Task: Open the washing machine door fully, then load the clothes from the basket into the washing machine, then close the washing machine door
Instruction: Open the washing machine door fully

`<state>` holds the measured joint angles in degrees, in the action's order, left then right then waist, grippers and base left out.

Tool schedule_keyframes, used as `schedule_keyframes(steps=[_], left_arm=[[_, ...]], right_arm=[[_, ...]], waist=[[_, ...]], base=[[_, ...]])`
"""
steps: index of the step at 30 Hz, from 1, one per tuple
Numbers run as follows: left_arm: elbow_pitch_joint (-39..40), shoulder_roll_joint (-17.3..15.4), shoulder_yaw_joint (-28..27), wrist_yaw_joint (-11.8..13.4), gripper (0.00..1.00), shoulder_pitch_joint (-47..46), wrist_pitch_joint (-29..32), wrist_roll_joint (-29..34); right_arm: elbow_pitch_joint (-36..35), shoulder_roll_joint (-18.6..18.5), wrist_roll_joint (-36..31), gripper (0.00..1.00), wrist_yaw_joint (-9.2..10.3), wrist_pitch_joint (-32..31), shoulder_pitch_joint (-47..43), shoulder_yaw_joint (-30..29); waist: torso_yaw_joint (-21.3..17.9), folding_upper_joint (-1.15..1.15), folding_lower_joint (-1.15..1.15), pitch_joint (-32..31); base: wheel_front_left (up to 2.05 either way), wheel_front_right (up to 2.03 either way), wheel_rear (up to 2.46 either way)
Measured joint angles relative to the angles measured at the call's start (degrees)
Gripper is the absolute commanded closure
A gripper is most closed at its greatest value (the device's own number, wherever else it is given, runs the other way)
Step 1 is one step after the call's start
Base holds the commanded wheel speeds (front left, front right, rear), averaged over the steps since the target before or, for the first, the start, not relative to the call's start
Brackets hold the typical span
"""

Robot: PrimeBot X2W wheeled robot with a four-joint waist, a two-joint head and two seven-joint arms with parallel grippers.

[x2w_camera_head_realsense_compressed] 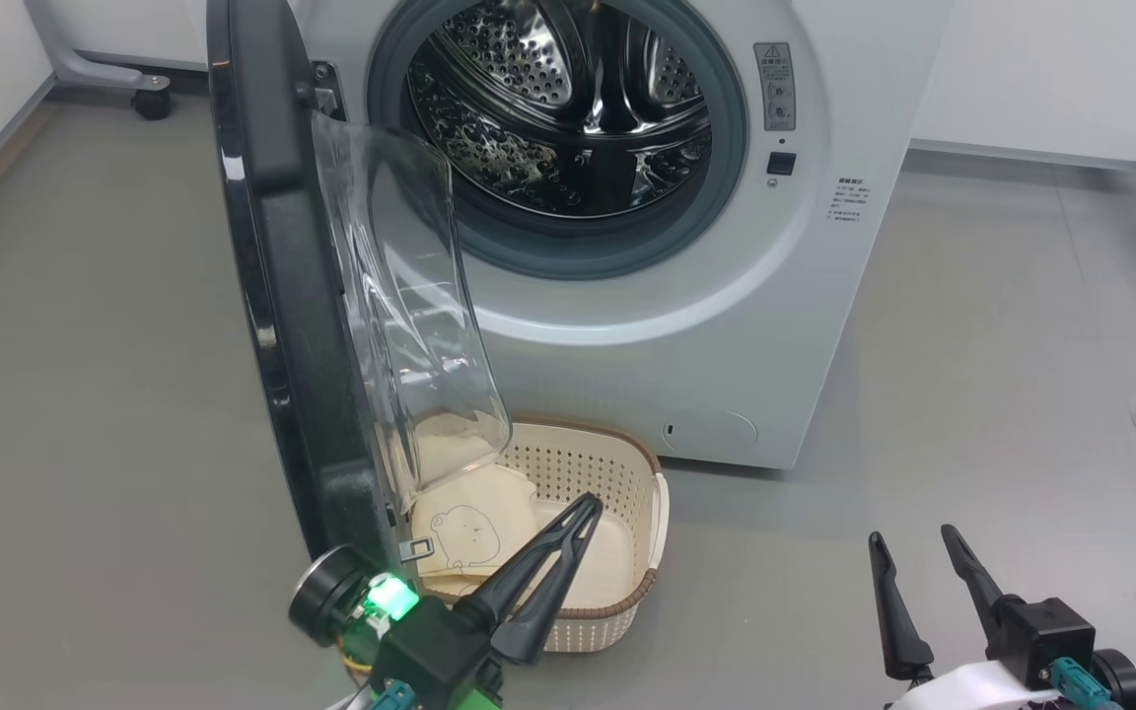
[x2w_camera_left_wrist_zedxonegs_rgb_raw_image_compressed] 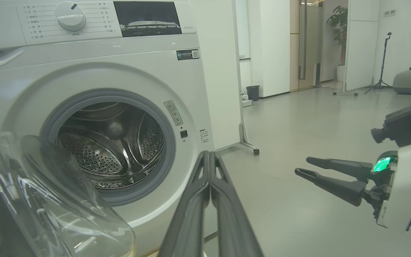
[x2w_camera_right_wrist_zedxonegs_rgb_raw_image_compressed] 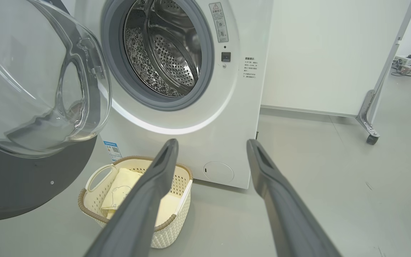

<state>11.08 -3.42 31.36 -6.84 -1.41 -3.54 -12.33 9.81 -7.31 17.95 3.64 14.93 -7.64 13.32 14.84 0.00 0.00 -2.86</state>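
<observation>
The washing machine (x2w_camera_head_realsense_compressed: 647, 365) stands ahead with its steel drum (x2w_camera_head_realsense_compressed: 568, 108) bare. Its door (x2w_camera_head_realsense_compressed: 282, 296) is swung out toward me, seen edge-on, the clear glass bowl (x2w_camera_head_realsense_compressed: 410, 316) bulging right over the basket. The cream basket (x2w_camera_head_realsense_compressed: 617, 513) sits on the floor at the washer's foot, holding cream clothes (x2w_camera_head_realsense_compressed: 469, 532) with a bear outline. My left gripper (x2w_camera_head_realsense_compressed: 588, 508) is shut with nothing in it, its tips over the basket beside the door's lower edge. My right gripper (x2w_camera_head_realsense_compressed: 908, 537) stands open and empty at the lower right. The right wrist view shows the basket (x2w_camera_right_wrist_zedxonegs_rgb_raw_image_compressed: 177, 185) and clothes (x2w_camera_right_wrist_zedxonegs_rgb_raw_image_compressed: 120, 189).
Grey floor spreads left and right of the washer. A white partition on wheeled metal feet (x2w_camera_right_wrist_zedxonegs_rgb_raw_image_compressed: 369, 132) stands to the right; another caster (x2w_camera_head_realsense_compressed: 152, 102) is at the back left. The left wrist view looks past the washer (x2w_camera_left_wrist_zedxonegs_rgb_raw_image_compressed: 95, 85) toward my right gripper (x2w_camera_left_wrist_zedxonegs_rgb_raw_image_compressed: 300, 166).
</observation>
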Motion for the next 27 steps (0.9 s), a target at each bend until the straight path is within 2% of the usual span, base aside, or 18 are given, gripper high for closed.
schedule_keyframes(steps=[10, 27], left_arm=[[-2.03, -0.92, -6.59, 5.11, 1.0, 2.72, 0.98, 0.77], [-6.93, -1.18, -10.04, 7.23, 1.0, 3.28, 2.3, -0.64]], right_arm=[[0.1, 0.13, -0.05, 0.0, -0.04, 0.0, -0.02, -0.9], [0.65, 0.52, -0.64, 0.0, -0.65, 0.0, -0.02, -1.53]], waist=[[0.38, 0.0, 0.0, 0.52], [0.35, 0.0, 0.0, 1.32]], base=[[0.0, 0.0, 0.0], [0.0, 0.0, 0.0]])
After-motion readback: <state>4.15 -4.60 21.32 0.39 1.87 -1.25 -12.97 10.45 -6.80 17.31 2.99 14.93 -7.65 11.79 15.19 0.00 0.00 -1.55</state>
